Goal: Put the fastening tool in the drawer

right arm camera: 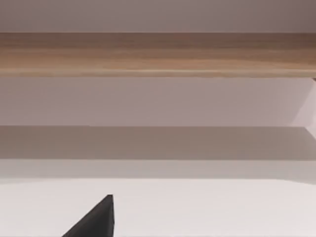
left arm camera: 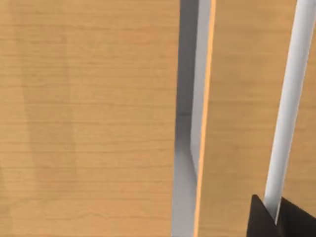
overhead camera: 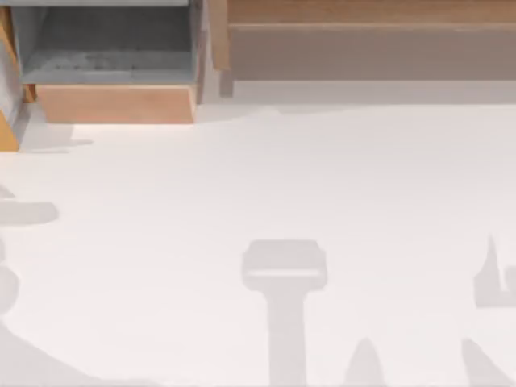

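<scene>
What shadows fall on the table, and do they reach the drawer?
Top view: soft grey shadows lie across the white table, a T-shaped one at bottom centre, others along the left and right edges; the drawer casts a short one at its front. Right wrist view: a broad shadow band lies under the wooden shelf unit.

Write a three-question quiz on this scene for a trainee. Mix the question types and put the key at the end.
1. True or false: the drawer stands open, with its grey inside showing behind the tan front panel.
2. In the top view, where is the long wooden shelf unit relative to the drawer? A) to its right B) to its left C) on top of it
3. Fill in: soft grey shadows fall across the ____ table.

Key: 1 true; 2 A; 3 white.
</scene>
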